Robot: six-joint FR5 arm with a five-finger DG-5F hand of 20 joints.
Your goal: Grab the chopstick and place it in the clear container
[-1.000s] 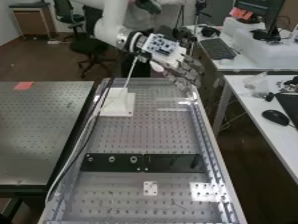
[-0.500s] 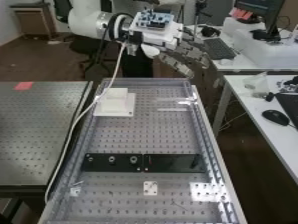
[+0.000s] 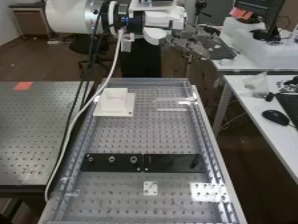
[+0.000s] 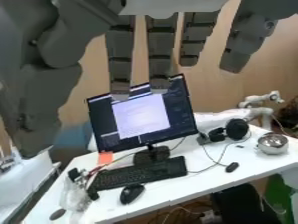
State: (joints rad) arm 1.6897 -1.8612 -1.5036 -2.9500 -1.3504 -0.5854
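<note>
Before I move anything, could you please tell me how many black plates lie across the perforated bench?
2. In the high view, one black plate, with round fittings, lies left of the bench's middle; the other black plate is beside it, towards the view's right. None seems hidden.

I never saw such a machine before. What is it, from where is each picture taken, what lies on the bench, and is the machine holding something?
It is a white robot arm with a robot hand at its end. The high view looks down along the bench from a fixed camera. The wrist view comes from a camera on the arm, so the dark fingers hang into it. Behind them is a desk with a monitor, keyboard and mouse.

On the bench, full of small holes, are a white block on a flat base, a long dark bar, and a small white plate.

The fingers are stretched out, and I see nothing held.
</note>
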